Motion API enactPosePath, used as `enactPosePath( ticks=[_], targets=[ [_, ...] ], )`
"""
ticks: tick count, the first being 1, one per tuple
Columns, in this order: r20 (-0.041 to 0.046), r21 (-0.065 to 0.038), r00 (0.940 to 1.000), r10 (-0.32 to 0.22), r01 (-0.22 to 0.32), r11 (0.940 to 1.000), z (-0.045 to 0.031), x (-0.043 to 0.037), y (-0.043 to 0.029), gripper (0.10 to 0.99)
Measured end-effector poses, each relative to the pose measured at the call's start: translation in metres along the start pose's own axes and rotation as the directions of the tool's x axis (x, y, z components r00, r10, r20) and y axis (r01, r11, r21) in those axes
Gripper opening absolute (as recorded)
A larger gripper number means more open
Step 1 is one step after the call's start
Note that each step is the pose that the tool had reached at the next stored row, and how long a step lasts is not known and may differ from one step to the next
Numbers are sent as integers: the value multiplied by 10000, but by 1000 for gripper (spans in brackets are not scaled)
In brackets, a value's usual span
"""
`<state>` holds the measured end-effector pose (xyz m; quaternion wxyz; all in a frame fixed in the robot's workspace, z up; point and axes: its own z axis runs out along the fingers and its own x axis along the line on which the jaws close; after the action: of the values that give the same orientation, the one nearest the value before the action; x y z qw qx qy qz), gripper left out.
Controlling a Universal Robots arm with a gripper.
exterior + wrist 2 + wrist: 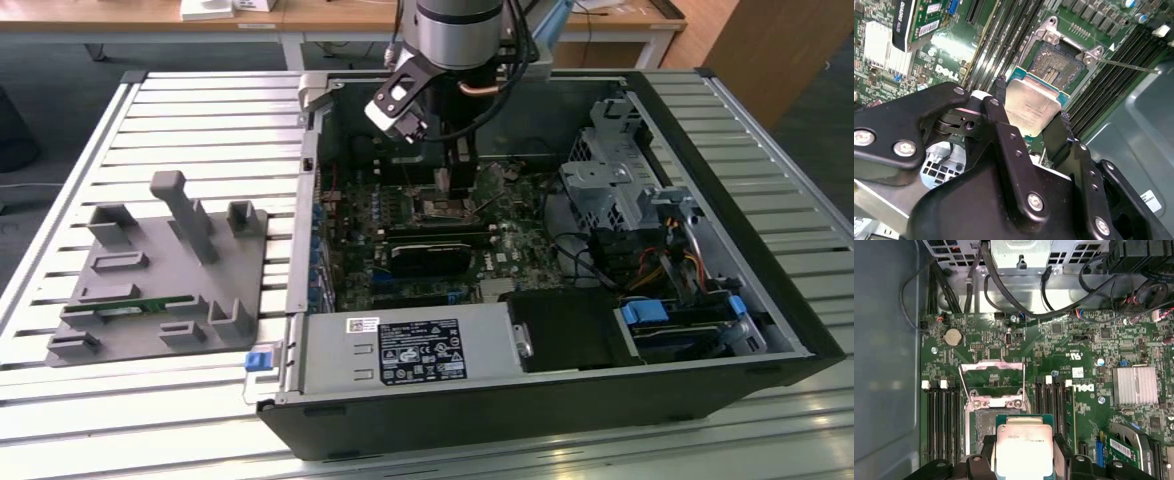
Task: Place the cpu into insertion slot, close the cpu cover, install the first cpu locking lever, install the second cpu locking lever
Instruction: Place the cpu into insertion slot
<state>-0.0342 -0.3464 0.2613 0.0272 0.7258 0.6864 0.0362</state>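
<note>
The end effector [1031,102] is shut on the cpu [1030,111], gripping it by two opposite edges. One black finger [1000,100] presses each side, and the pale metal top faces the camera. In the first wrist view the same chip [1024,450] sits between the two finger tips, with its green border showing around the metal lid.

The insertion slot [1058,64] lies open just past the chip and its contact field is bare, so the chip is not seated in it. In the first wrist view the slot [981,421] is partly hidden behind the held chip. The cpu cover [993,385], a silver frame with a square window, is flipped up and away from the slot on its far side. A thin metal lever [1129,66] sticks out from one corner of the slot.

Rows of memory slots [944,415] flank the slot, and a finned heat sink [1134,385] stands further off on the green board.

In the exterior view the arm reaches down into an open computer case [561,400] that lies on a slatted counter [134,420]. There the end effector [454,178] hangs right over the slot [447,208]. A grey parts holder [160,270] rests on the counter at the exterior view's left, apart from the case.
</note>
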Motion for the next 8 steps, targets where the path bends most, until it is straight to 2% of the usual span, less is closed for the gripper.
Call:
enactPosePath(
  ticks=[4,8],
  targets=[
    [-15,-160,10000,-42,42,9999,23,0,-2,541],
    [-42,-191,9995,-329,328,9993,46,0,-4,541]
  ],
)
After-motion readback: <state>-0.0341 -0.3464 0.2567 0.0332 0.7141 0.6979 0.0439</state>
